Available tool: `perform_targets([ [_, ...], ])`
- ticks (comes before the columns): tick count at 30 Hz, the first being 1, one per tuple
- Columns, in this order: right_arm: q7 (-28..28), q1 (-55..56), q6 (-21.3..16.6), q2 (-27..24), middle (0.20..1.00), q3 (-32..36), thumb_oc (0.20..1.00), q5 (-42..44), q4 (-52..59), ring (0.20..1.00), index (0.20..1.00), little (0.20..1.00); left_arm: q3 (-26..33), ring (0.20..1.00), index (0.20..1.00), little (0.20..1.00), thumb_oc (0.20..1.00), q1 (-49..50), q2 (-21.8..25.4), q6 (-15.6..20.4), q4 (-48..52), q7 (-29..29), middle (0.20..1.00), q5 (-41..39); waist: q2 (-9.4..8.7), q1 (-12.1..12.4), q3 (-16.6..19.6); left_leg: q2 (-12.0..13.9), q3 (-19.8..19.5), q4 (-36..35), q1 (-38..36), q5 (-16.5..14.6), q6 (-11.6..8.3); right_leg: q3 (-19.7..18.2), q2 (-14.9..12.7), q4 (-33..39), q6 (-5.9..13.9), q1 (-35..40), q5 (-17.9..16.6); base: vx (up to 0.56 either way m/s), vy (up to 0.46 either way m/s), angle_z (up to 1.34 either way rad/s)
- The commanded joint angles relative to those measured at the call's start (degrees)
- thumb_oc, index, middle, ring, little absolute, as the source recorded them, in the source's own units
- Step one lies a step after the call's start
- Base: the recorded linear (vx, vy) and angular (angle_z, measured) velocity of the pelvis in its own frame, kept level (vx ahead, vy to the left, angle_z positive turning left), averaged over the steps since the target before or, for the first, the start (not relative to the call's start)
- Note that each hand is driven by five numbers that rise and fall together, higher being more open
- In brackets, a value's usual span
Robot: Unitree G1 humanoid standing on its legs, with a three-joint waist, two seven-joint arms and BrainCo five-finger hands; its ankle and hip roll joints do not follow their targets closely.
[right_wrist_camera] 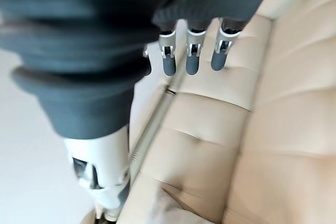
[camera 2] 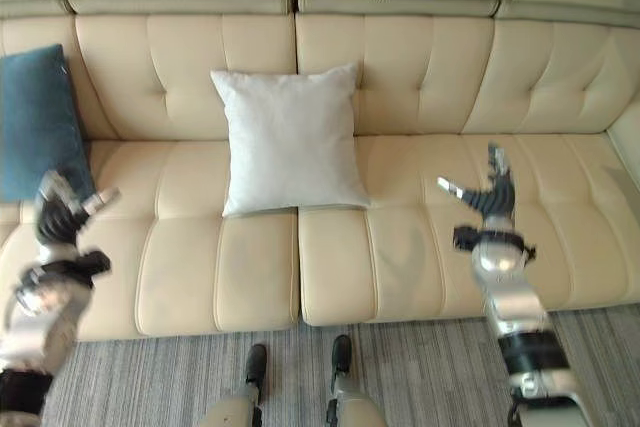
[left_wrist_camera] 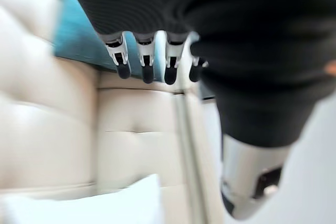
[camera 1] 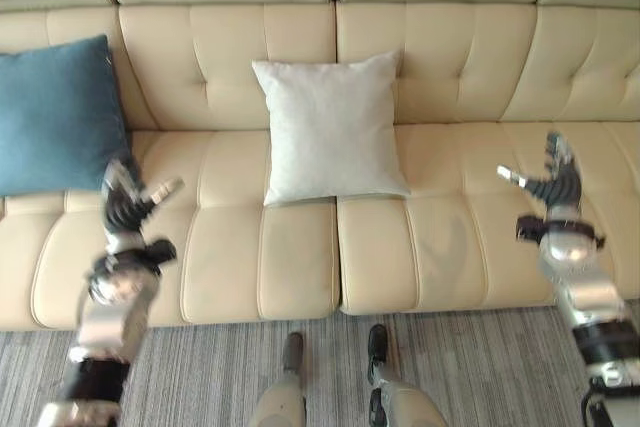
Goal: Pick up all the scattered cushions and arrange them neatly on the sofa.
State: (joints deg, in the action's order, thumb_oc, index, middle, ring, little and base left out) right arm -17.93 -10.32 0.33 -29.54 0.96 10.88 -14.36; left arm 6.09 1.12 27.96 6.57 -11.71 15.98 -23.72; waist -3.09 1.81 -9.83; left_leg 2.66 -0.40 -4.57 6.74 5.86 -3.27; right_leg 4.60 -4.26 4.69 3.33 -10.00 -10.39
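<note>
Hovering spread and empty over sofa [camera 1: 440, 247]: left robot hand [camera 1: 128, 205], blue cushion [camera 1: 58, 112] at eleven o'clock, nearer than right robot hand [camera 1: 555, 185].

The cream tufted sofa [camera 1: 450, 247] carries a white cushion [camera 1: 330, 127] leaning upright against its backrest at the middle and a blue cushion [camera 1: 55, 112] at its left end.
</note>
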Motion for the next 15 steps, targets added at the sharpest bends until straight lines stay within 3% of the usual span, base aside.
perform_targets([
  [1,4.56,3.96,-1.94,2.46,1.000,0.76,1.000,-3.26,-2.73,1.000,1.000,1.000,-1.36,1.000,1.000,1.000,1.000,0.68,-2.02,0.01,-3.99,-3.19,1.000,6.64,0.24,-0.34,5.74,-2.85,0.90,-0.43,-2.58,-6.16,0.61,1.71,-2.45,-0.40,5.39,7.42,9.08,-0.01,0.054,-0.03],
  [8,6.60,9.86,-2.81,11.54,1.000,1.49,1.000,3.50,-12.20,1.000,1.000,1.000,-3.47,1.000,1.000,1.000,1.000,6.53,-7.44,-2.00,-8.37,-5.63,1.000,5.43,0.60,-1.06,5.97,-3.53,1.31,-0.43,-4.14,-6.71,1.74,1.24,-3.10,-0.57,5.81,8.54,8.67,-0.04,0.064,-0.08],
  [15,7.01,9.02,-2.59,10.84,1.000,0.06,1.000,3.39,-16.54,1.000,1.000,1.000,-5.57,1.000,1.000,1.000,1.000,7.16,-4.41,-2.34,-8.85,-7.27,1.000,8.82,1.39,-1.88,2.70,-3.51,1.96,-0.43,-3.70,-6.14,2.53,0.14,-3.31,-7.89,6.37,4.02,8.75,-0.14,0.067,-0.07],
])
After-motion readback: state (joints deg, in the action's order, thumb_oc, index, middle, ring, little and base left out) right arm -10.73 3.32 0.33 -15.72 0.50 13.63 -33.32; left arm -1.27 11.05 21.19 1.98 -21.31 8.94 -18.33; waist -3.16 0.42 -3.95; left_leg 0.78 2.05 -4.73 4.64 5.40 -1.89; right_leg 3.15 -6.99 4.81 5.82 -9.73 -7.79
